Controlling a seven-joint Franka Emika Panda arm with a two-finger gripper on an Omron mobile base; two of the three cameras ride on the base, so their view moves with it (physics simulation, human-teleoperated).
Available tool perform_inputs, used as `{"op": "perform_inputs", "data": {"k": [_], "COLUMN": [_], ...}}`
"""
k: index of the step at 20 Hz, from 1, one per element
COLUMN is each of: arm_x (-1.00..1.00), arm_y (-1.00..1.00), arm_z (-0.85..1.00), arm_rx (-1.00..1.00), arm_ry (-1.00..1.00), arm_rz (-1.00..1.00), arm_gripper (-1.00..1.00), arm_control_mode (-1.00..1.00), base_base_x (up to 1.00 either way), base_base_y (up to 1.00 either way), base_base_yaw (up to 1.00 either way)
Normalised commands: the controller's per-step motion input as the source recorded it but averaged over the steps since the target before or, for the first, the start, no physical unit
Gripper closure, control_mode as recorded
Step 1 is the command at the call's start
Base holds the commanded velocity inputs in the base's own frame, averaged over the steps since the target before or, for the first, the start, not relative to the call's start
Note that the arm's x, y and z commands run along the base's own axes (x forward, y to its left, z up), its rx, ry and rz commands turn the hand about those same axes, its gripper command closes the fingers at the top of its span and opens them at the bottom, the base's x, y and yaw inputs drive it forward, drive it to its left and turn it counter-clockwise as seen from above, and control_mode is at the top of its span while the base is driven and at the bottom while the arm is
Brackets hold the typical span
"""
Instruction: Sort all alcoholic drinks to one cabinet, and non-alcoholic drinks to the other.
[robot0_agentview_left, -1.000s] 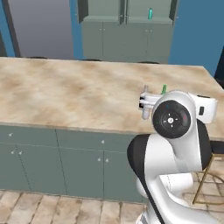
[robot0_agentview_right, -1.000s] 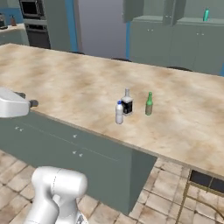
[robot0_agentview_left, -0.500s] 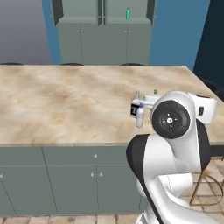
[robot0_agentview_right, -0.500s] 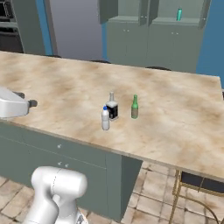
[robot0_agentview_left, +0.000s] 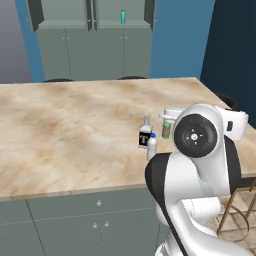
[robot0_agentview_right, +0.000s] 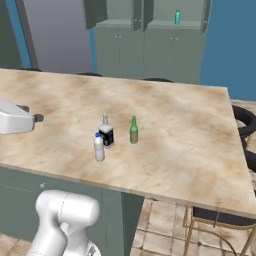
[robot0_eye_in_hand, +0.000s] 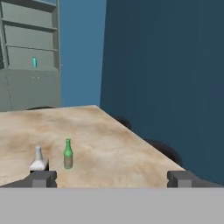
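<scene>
Three bottles stand close together on the marble island counter (robot0_agentview_left: 70, 130). The square clear bottle (robot0_agentview_left: 145, 136) (robot0_agentview_right: 106, 134) has a black label. The white blue-capped bottle (robot0_agentview_left: 151, 146) (robot0_agentview_right: 99, 147) stands just in front of it. The green glass bottle (robot0_agentview_right: 133, 130) (robot0_eye_in_hand: 68, 155) is a little to their right, half hidden by my arm in the left base view. A teal bottle (robot0_agentview_left: 123, 16) (robot0_agentview_right: 177, 17) (robot0_eye_in_hand: 34, 62) stands on a shelf of the far cabinet. My gripper (robot0_eye_in_hand: 112, 178) is open and empty, short of the bottles, with the clear bottle (robot0_eye_in_hand: 39, 159) near its left fingertip.
Grey cabinets (robot0_agentview_right: 150, 40) with open upper doors line the far wall. Dark stools (robot0_agentview_right: 245, 120) stand along the island's right side, one with gold legs (robot0_agentview_right: 220, 222) at its near corner. Drawers and doors run under the counter's front edge (robot0_agentview_left: 75, 220).
The whole picture has shifted as the base turned right and drove closer to the island, bringing the bottles nearer the middle of both base views. The bottles keep their places on the counter. The gripper stays open.
</scene>
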Motion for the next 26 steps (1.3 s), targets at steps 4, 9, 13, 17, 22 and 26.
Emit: {"op": "perform_inputs", "data": {"k": [4, 9, 13, 17, 22, 26], "arm_x": [0.0, 0.0, -0.02, -0.06, 0.0, 0.0], "arm_y": [0.0, 0.0, 0.01, 0.03, 0.15, 0.27], "arm_z": [0.0, 0.0, 0.0, -0.13, -0.3, -0.33], "arm_rx": [0.0, 0.0, 0.0, 0.0, 0.05, 0.07], "arm_ry": [0.0, 0.0, -0.01, 0.0, 0.04, 0.07], "arm_rz": [0.0, 0.0, 0.0, 0.0, -0.01, 0.0], "arm_gripper": [-1.0, -1.0, -1.0, -1.0, -1.0, -1.0], "arm_control_mode": [1.0, 1.0, -1.0, -1.0, -1.0, -1.0], "base_base_x": [0.29, 0.13, 0.0, 0.0, 0.0, 0.0], "base_base_y": [0.21, 0.21, 0.0, 0.0, 0.0, 0.0], "base_base_yaw": [-0.24, -0.15, 0.0, 0.0, 0.0, 0.0]}}
